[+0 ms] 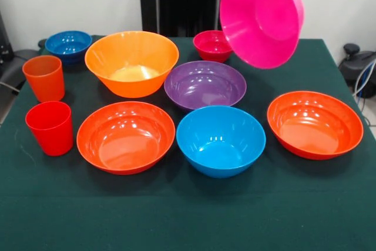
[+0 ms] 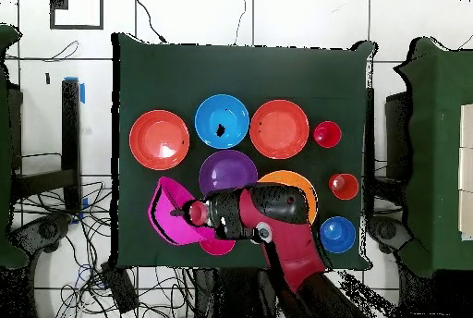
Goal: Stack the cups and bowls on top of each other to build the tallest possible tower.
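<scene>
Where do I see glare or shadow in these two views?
Front view: white glare spots sit inside the light blue bowl, the purple bowl and the left red-orange bowl; soft shadows lie under the bowls on the green cloth. Overhead view: the arm hides part of the orange bowl; the glare there is fainter.

Green-cloth table (image 1: pixel 176 216) w/ seven bowls (image 1: pixel 221 140), two cups (image 1: pixel 50 127).
</scene>
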